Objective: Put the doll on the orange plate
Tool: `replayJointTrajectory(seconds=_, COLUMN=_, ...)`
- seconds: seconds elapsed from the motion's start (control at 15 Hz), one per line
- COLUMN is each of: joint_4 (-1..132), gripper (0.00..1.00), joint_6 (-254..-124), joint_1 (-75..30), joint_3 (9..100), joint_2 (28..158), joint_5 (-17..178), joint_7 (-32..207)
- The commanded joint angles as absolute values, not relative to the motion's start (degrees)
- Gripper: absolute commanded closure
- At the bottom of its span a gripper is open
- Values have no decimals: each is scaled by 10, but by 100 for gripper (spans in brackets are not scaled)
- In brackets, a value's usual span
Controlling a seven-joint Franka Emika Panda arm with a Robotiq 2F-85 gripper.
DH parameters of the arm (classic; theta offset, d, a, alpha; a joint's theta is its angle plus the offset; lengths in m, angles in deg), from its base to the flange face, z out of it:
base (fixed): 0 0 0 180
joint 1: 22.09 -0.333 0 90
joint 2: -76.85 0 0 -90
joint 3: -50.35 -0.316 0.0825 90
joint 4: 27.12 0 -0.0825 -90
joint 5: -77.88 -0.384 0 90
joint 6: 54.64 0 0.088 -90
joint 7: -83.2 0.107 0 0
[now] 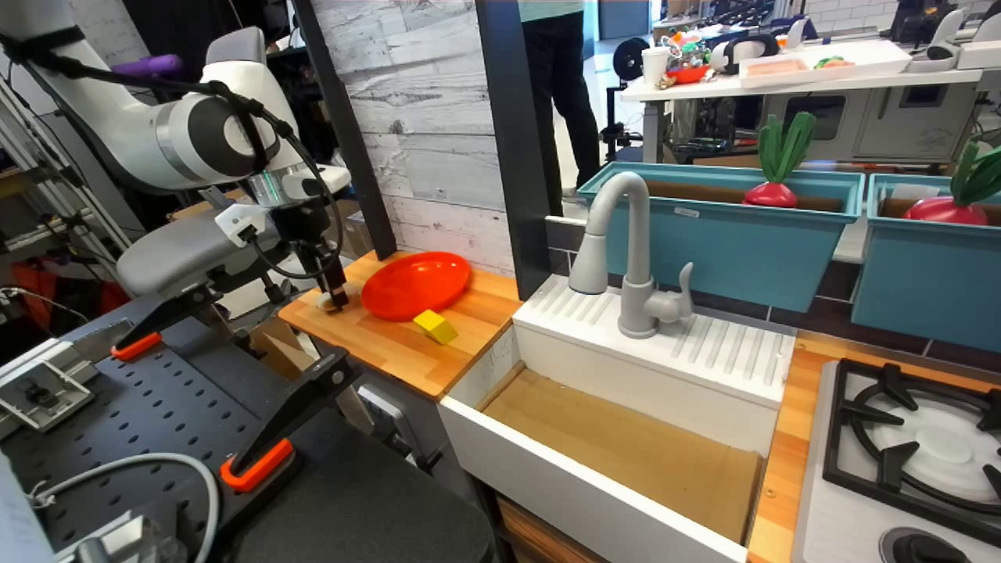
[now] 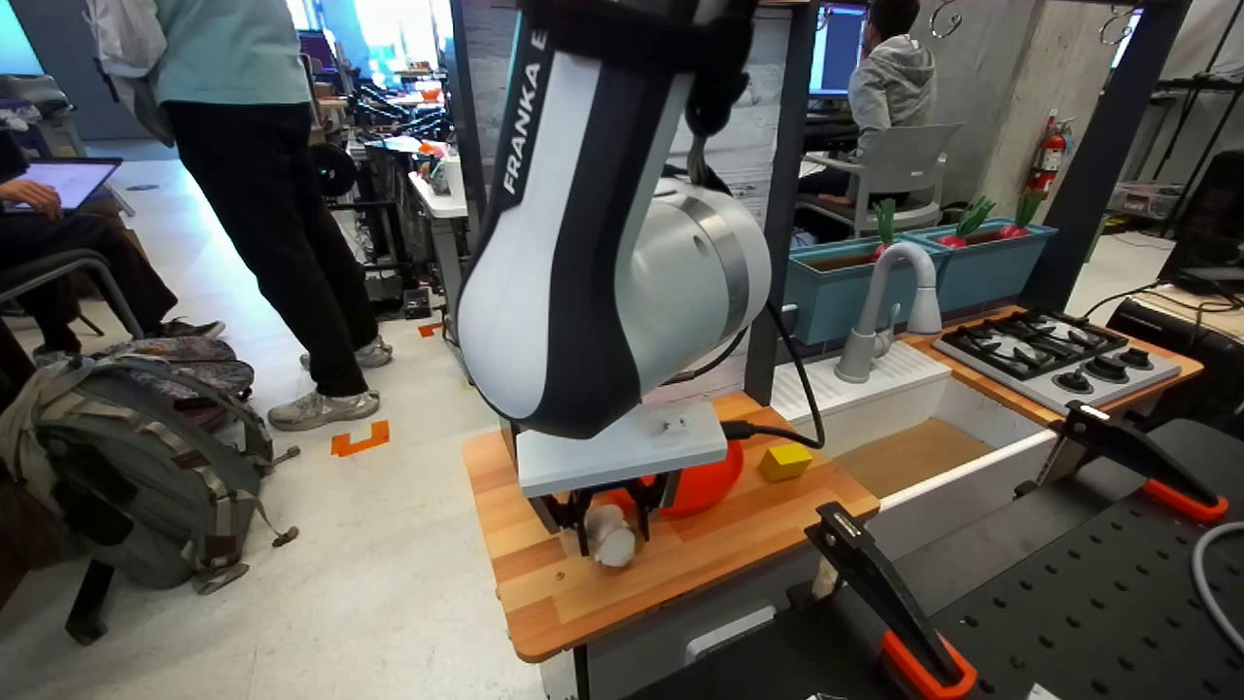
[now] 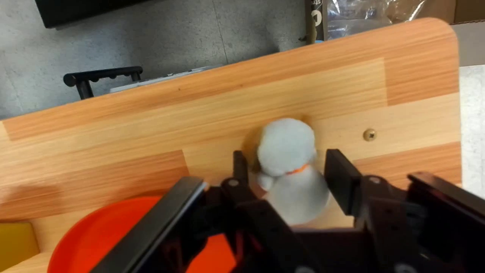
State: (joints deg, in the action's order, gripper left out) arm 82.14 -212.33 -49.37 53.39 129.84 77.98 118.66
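Doll (image 3: 291, 167) on the wooden counter (image 3: 113, 140), just right of centre in the wrist view.
Between the parted fingers (image 3: 343, 180) of the gripper (image 3: 287, 162), apart from the orange plate (image 3: 100, 231) at lower left.

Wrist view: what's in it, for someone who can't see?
A pale doll with an orange band is on a wooden counter, between the fingers of the open gripper. At lower left are a partly hidden orange plate and a cropped yellow block.
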Motion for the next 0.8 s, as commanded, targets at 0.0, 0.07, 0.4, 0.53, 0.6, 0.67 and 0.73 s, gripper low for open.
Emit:
replayJointTrajectory(seconds=0.0, joint_4=809, gripper=75, joint_6=-2132, joint_1=-512, joint_3=550, joint_2=1309, joint_5=777, joint_7=1195)
replayJointTrajectory(seconds=0.07, joint_4=813, gripper=81, joint_6=-2133, joint_1=-512, joint_3=550, joint_2=1306, joint_5=778, joint_7=1193)
replayJointTrajectory(seconds=0.4, joint_4=895, gripper=96, joint_6=-2163, joint_1=-530, joint_3=550, joint_2=1239, joint_5=781, joint_7=1196)
replayJointTrajectory(seconds=0.53, joint_4=933, gripper=98, joint_6=-2190, joint_1=-538, joint_3=557, joint_2=1205, joint_5=780, joint_7=1196)
replayJointTrajectory(seconds=0.6, joint_4=948, gripper=97, joint_6=-2199, joint_1=-540, joint_3=560, joint_2=1190, joint_5=778, joint_7=1196)
replayJointTrajectory(seconds=0.67, joint_4=961, gripper=97, joint_6=-2205, joint_1=-539, joint_3=564, joint_2=1174, joint_5=778, joint_7=1193)
replayJointTrajectory(seconds=0.73, joint_4=972, gripper=97, joint_6=-2212, joint_1=-539, joint_3=573, joint_2=1160, joint_5=779, joint_7=1192)
